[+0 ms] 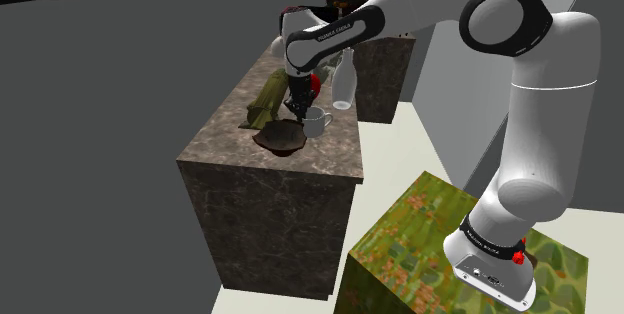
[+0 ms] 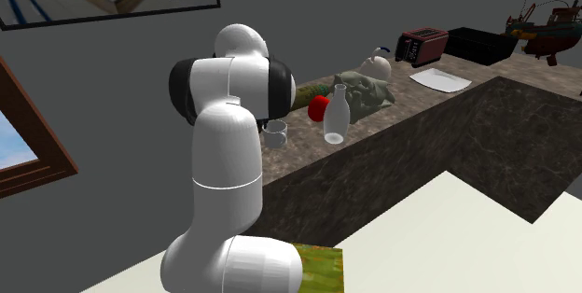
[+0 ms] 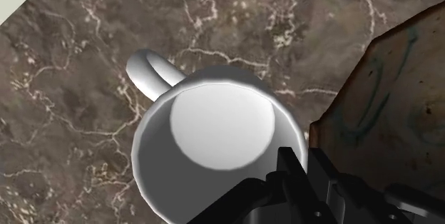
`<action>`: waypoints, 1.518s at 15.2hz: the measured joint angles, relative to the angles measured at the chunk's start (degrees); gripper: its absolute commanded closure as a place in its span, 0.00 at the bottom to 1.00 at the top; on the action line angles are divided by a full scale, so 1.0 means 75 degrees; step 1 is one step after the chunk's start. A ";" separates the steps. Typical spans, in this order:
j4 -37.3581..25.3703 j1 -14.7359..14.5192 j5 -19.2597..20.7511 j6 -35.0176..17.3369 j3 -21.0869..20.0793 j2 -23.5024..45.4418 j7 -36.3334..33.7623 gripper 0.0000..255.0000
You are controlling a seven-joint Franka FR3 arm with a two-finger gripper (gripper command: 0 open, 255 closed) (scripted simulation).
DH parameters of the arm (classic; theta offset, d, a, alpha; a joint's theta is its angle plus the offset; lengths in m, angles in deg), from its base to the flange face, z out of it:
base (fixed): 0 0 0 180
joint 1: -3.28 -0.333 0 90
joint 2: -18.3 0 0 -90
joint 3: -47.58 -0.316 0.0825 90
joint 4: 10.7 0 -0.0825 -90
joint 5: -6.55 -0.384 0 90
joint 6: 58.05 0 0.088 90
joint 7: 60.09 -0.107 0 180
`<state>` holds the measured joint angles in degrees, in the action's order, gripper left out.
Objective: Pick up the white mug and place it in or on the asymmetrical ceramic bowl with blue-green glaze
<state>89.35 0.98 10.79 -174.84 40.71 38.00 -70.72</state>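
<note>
Down at the near end of the surface point(image 1: 330, 150), the claw point(image 1: 297, 115) hangs low over the mug point(image 1: 317, 122), with the arm point(image 1: 520, 92) arched across from the stand point(image 1: 420, 247). The white mug is upright, mouth up, on brown veined stone. It sits just beside the bowl point(image 1: 280, 139), on the side toward the shoulder view's right.

From the wrist camera the mug looms large, its round white floor showing inside and its handle pointing away from the bowl. The claw's black body comes in right at the mug's rim on the bowl side. Open or closed? That cannot be told from these angles, and neither can whether it touches the rim.

The bowl is a lopsided brown dish with faint blue-green streaks. Its edge runs so close to the mug that it is hard to say if the two touch.

Farther along the surface, behind the mug, stands a clear bottle point(image 1: 343, 82) with a red fruit point(image 1: 314, 84) just beside it. A green bundle point(image 1: 268, 97) lies beyond the bowl.

The second exterior view looks from behind the arm, and the mug peeks out past the white forearm, with fruit and bottle next in line. Far down the surface are a toaster point(image 2: 422, 46), a white tray point(image 2: 440, 80) and a ship model point(image 2: 550, 22).
</note>
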 measured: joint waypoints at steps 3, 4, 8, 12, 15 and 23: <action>-0.0026 -0.0001 -0.0006 0.0046 -0.0003 -0.0008 0.0007 1.00; -0.0040 -0.0003 -0.0014 0.0104 -0.0009 -0.0045 0.0010 1.00; -0.0246 -0.0005 -0.0042 0.0445 -0.0023 -0.0175 0.0030 1.00; -0.0511 0.0002 -0.0066 0.0831 -0.0028 -0.0297 0.0060 1.00; -0.0674 0.0001 -0.0083 0.1094 -0.0035 -0.0399 0.0071 1.00; -0.1361 -0.0002 -0.0105 0.1852 -0.0041 -0.0471 0.0112 1.00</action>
<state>79.14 0.96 10.00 -160.95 40.41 34.47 -69.88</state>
